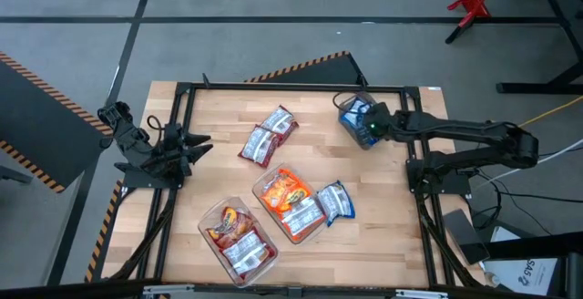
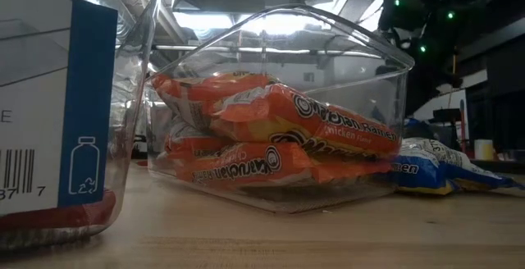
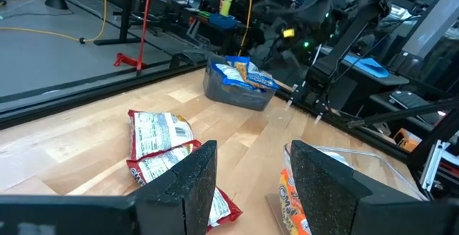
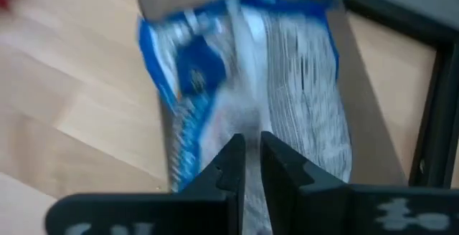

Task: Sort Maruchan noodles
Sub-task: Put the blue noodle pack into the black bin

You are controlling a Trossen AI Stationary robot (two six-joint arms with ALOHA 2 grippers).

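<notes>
1. Right tool (image 1: 372,128) hangs over the dark grey tub (image 3: 240,92), fingers nearly closed on a blue noodle packet (image 4: 244,70), pinching it.
2. Left tool (image 3: 247,185) waits released at the surface's (image 1: 219,117) left edge.

My worktable (image 1: 219,117), light wood inside a black frame, carries three tubs and some loose packets. The dark grey tub (image 1: 357,121) of blue packets (image 1: 362,112) stands at the far corner, directly under my right jaws. Two red packets (image 1: 268,136) lie loose mid-table, ahead of my left jaws. Nearer the front edge, a clear tub of orange packets (image 1: 290,203) sits with one loose blue packet (image 1: 336,201) just beside it. A second clear tub (image 1: 239,239) with red-orange packets stands near the front edge.
</notes>
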